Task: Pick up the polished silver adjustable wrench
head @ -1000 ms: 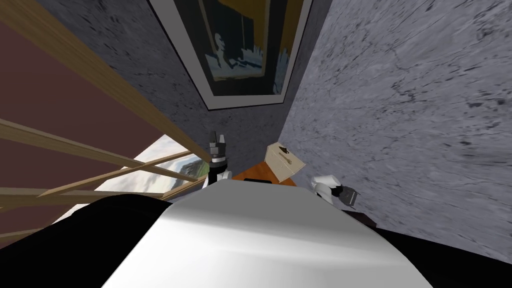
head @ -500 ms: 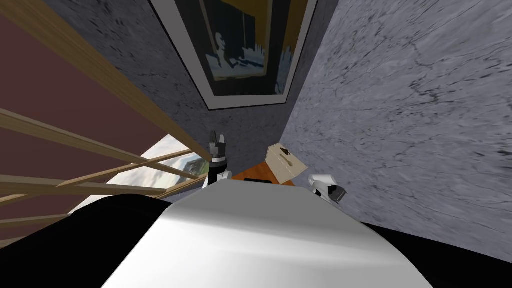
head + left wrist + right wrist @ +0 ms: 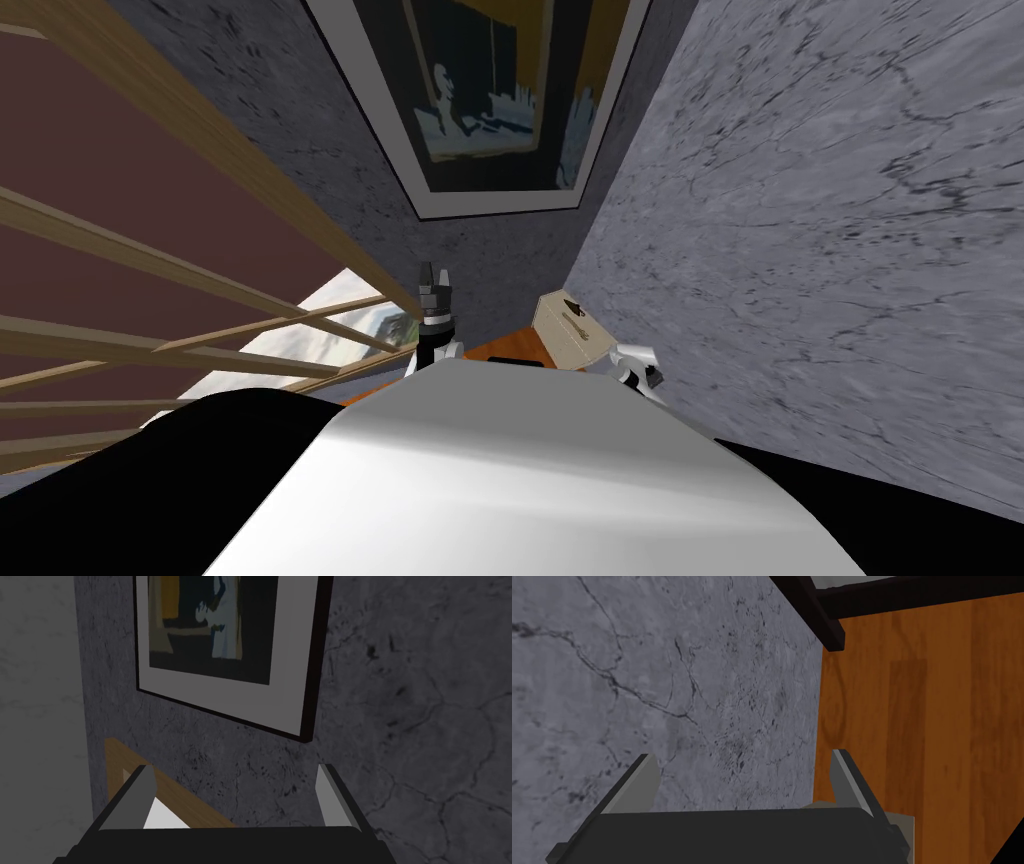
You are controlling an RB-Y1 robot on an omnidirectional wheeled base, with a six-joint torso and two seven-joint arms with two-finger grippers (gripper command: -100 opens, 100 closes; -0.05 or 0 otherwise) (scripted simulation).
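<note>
A small beige cabinet (image 3: 585,345) stands in the corner on the orange wood floor (image 3: 505,348). On its top lies a thin pale tool, the wrench (image 3: 573,323), with a dark triangular thing (image 3: 571,303) just beyond it. My right gripper (image 3: 650,376) is low beside the cabinet, on the side next to the grey wall. In the right wrist view the right gripper (image 3: 744,776) is open with nothing between its fingers, facing the wall (image 3: 662,676) and the floor (image 3: 912,726). My left gripper (image 3: 432,276) is raised left of the cabinet, and in its wrist view it (image 3: 232,796) is open and holds nothing.
Grey marbled walls (image 3: 800,250) meet close behind the cabinet. A framed picture (image 3: 480,100) hangs on the back wall. A wooden-framed window (image 3: 330,330) runs along my left. A dark beam (image 3: 822,611) crosses the floor in the right wrist view.
My right arm has swung in toward the cabinet and now sits close beside it. The left arm has held still. My head view has shifted slightly.
</note>
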